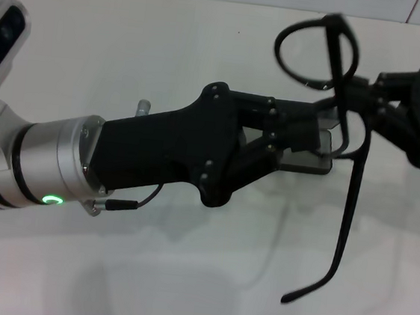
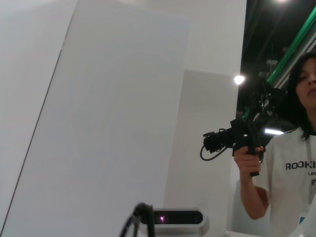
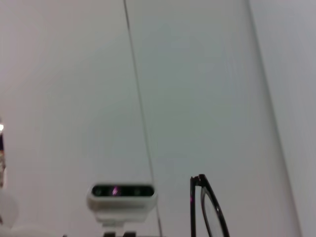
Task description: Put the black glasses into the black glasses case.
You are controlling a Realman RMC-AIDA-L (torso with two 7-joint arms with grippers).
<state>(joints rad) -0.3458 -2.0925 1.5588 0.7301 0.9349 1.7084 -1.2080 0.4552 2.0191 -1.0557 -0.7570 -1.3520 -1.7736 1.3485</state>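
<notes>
In the head view the black glasses (image 1: 316, 54) are held up in the air, one temple arm hanging down towards the table. My right gripper (image 1: 358, 94) reaches in from the right and is shut on the frame between the lenses. My left gripper (image 1: 324, 128) reaches in from the left, also holding the glasses, with its fingers nearly shut. The black glasses case (image 1: 307, 165) lies on the table under the left gripper, mostly hidden, with only a strip of grey lining and dark rim showing. The right wrist view shows part of the glasses (image 3: 207, 210).
The white table (image 1: 145, 271) stretches in front of and behind the arms. In the left wrist view a person (image 2: 291, 163) stands holding a camera rig (image 2: 237, 140) beside white wall panels. The other arm's wrist camera (image 3: 122, 195) shows in each wrist view.
</notes>
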